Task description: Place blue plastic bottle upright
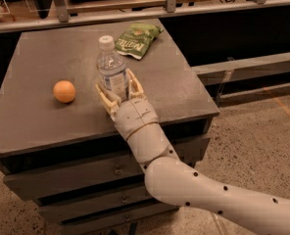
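Observation:
The blue plastic bottle [111, 67] stands upright on the dark grey table [42, 126], near its middle front. It is clear and bluish, with a white cap and a white-and-blue label. My gripper [118, 88] reaches in from the front and sits at the bottle's lower half. One finger stands on each side of the bottle, and the two splay slightly outward. The right finger [135, 86] shows a thin gap to the bottle. The left finger [104, 96] is right against its side.
An orange [64, 91] lies on the table to the left of the bottle. A green snack bag [136, 39] lies behind the bottle at the far right of the table. The table has drawers below, and a shelf rail runs behind it.

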You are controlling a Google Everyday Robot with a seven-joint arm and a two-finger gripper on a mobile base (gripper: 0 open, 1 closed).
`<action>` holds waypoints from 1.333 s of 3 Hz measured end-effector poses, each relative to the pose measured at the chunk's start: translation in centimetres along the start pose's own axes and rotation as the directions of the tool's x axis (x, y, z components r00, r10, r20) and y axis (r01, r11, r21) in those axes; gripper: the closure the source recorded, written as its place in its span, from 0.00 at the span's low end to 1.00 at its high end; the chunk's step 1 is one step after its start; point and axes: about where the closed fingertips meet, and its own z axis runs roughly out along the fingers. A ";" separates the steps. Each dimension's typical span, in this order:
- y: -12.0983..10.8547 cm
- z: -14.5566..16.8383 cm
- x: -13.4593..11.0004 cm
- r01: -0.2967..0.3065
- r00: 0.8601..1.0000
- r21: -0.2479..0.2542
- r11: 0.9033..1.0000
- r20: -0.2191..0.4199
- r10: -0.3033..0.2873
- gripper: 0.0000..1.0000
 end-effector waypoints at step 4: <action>-0.3 -0.6 -1.6 -0.007 0.999 -0.052 0.999 -0.039 0.005 0.00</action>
